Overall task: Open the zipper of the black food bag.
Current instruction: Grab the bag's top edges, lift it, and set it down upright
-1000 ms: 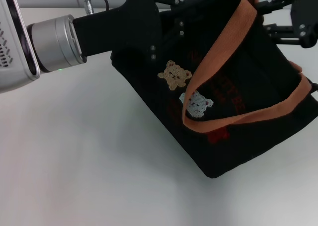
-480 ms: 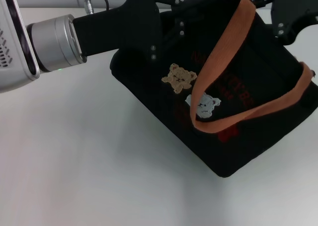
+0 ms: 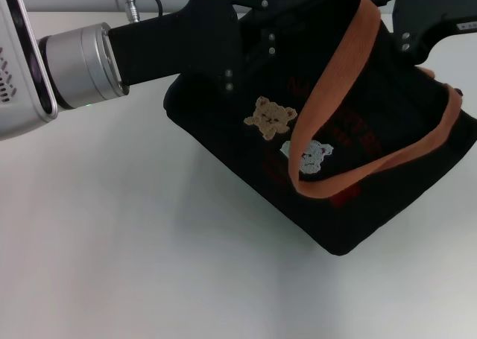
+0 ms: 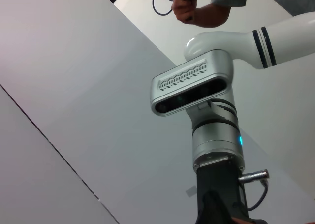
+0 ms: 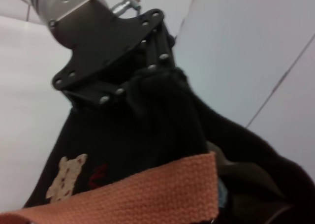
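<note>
A black food bag hangs tilted above a white table, filling the head view from centre out toward three o'clock, its lowest corner at about five o'clock. An orange handle loops across the front panel, over a tan bear patch and a white bear patch, with red print partly hidden behind the strap. The left gripper reaches in from nine o'clock and meets the bag's upper edge near twelve o'clock; in the right wrist view its black linkage pinches a bunched ridge of the dark fabric, so it is clamped on the bag. The right gripper hangs at the bag's top corner around one o'clock, against the orange handle; whether its fingers are apart or together cannot be told. The left wrist view shows only the right arm against a pale wall, and a person's hand holding a cable at twelve o'clock
</note>
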Motion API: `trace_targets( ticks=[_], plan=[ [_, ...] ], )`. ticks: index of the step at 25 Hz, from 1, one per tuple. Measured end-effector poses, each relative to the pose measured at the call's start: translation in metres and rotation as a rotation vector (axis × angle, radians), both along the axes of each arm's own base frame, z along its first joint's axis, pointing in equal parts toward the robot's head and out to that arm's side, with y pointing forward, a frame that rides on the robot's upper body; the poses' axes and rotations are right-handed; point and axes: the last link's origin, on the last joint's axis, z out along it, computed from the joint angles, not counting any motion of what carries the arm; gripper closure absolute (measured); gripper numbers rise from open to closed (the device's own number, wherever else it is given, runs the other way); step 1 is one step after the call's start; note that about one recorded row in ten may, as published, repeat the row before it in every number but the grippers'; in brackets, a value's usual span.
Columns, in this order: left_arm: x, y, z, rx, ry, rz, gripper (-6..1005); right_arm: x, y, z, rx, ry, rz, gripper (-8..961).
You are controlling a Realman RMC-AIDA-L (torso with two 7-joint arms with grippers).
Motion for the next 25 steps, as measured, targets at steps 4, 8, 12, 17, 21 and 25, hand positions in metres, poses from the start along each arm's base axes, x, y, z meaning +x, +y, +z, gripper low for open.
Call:
trace_targets(
  ticks=[4, 8, 12, 17, 21, 25],
  plan=[
    [0.0, 0.0, 0.0, 0.0, 0.0, 0.0, 877, -0.001, -0.003, -0.005, 0.006, -0.016, 0.038, 623],
    [0.0, 0.0, 0.0, 0.0, 0.0, -0.001, 877, -0.001, -0.004, -0.01, 0.027, -0.016, 0.072, 660],
    [0.0, 0.0, 0.0, -0.001, 0.001, 0.0, 877, -0.002, -0.004, -0.015, 0.022, -0.023, 0.088, 731],
    [0.0, 0.0, 0.0, -0.001, 0.001, 0.0, 877, -0.003, -0.003, -0.019, 0.007, -0.03, 0.095, 841],
    [0.0, -0.001, -0.001, -0.002, 0.0, -0.001, 877, -0.002, -0.002, -0.021, -0.001, -0.035, 0.093, 892],
    [0.0, -0.001, -0.001, -0.002, -0.001, -0.002, 877, -0.002, 0.0, -0.023, -0.008, -0.043, 0.092, 944]
  ],
)
